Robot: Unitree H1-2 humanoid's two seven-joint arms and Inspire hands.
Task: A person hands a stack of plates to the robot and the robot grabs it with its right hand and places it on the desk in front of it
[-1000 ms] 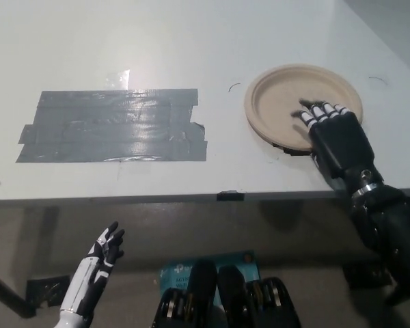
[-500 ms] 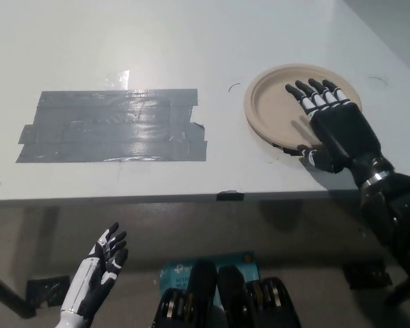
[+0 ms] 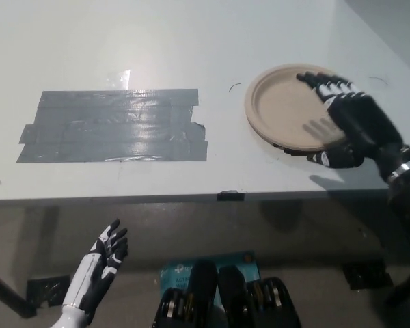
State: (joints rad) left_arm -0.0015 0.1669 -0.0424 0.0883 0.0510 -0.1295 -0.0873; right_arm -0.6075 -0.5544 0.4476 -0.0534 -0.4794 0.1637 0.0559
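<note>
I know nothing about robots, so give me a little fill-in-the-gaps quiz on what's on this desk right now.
The tan plate lies to the picture's ____ of the grey tape patch.
The right robot hand, open above the plate, is coloured ____.
The white robot hand, open below the desk edge, is the robot's ____ hand.
Missing words: right; black; left.

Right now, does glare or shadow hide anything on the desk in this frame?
Head view: glare streaks the grey tape patch; the right hand casts a soft shadow on the plates, rim sharp; the left hand rests in dimmer light below the desk edge.
</note>
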